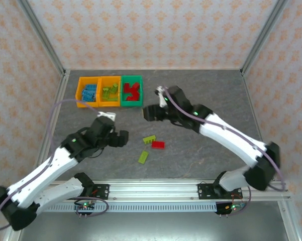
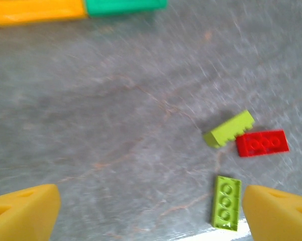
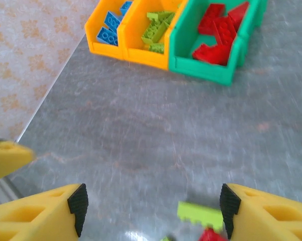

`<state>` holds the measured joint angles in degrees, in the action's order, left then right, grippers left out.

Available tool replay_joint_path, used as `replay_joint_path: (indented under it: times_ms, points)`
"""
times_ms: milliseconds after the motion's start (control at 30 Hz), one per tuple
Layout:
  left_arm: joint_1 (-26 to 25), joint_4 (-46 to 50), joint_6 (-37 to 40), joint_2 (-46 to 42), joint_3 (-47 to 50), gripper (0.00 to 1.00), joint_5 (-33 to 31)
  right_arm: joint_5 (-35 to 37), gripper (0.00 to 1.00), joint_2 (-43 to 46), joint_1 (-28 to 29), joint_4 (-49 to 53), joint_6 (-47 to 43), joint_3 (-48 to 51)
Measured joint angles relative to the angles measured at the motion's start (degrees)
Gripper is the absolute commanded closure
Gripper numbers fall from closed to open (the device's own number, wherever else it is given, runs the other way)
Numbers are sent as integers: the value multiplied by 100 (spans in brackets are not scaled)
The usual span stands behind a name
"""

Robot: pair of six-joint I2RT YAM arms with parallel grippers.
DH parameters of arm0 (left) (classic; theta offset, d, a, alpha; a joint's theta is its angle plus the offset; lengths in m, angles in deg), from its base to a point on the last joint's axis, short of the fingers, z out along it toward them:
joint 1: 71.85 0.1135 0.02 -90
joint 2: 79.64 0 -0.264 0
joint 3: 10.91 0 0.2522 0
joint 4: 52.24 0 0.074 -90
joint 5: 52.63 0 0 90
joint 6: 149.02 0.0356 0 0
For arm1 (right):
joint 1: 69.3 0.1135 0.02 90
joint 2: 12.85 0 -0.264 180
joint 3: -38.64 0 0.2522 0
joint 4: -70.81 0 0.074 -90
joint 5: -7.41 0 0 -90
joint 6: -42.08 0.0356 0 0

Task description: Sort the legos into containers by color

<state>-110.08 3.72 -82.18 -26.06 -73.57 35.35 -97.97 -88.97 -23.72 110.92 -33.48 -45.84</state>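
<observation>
The left gripper (image 2: 151, 216) is hovering empty, fingers spread, by the flat lime lego (image 2: 226, 202); beyond, a tilted lime lego (image 2: 229, 129) is lying just beside the red lego (image 2: 262, 143), so a wide pinch is risking both. The right gripper (image 3: 153, 203), also spread and empty, is hanging before the far containers (image 1: 109, 104).

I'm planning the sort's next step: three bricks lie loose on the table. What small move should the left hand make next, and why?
Probably slide the left hand sideways and down over the flat lime brick. Its fingers are open and empty, and that brick lies nearest, beside one fingertip, apart from the red brick and the tilted lime brick.
</observation>
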Motion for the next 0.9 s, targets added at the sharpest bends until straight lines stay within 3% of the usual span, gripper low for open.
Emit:
replay_joint_path:
  times_ms: [167, 300, 667, 900]
  points:
    - [-498, -730, 118, 1805, -192, 16, 435, 278, 21, 1777, 0, -11, 254, 1598]
    - [-678, -909, 446, 2949, -581, 26, 479, 702, 20, 2599, 0, 83, 415, 2105]
    - [-678, -774, 1139, 4325, -1292, 37, 590, 1095, 20, 2500, 0, 120, 599, 2135]
    - [-673, -737, 1484, 5097, -1989, 63, 629, 1093, 20, 2275, 0, 125, 680, 2135]
